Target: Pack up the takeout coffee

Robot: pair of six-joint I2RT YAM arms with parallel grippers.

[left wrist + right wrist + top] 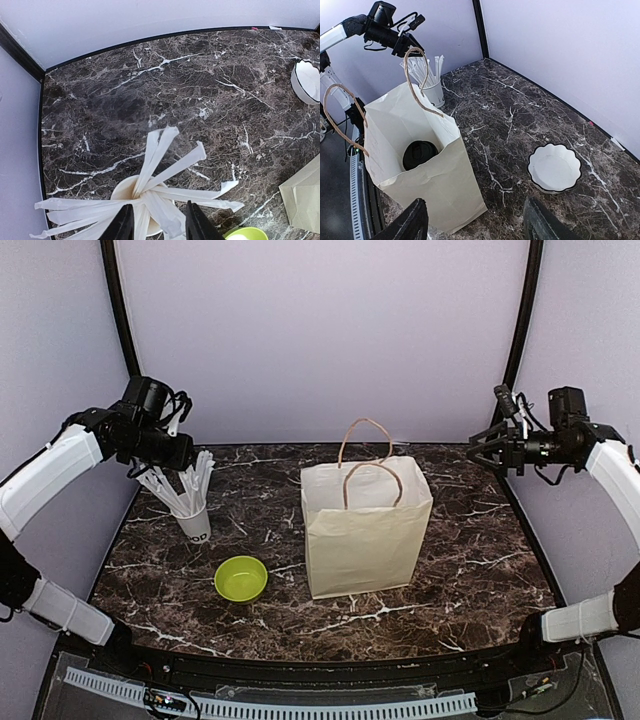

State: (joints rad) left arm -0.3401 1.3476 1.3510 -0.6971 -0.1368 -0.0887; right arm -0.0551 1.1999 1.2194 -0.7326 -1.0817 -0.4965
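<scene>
I see my pincer [476,226] partly open, a paper bag [440,185] just ahead of its left finger with a black lid [420,154] inside, a white fluted dish [554,167] beyond its right finger.

**Readable markings: one candidate, not legible.**

The straw cup [195,523], standing below the left gripper [186,454], bears dark lettering near its base. In the top view the characters appear as a few rounded shapes, too small to be read with certainty. In the left wrist view the cup sits under the fingertips, but the straws [165,170] fan out over it and the lettered wall is hidden. In the right wrist view the cup stands far ahead and to the left of the right gripper [477,222], too small to show characters. No other text can be read.
</scene>
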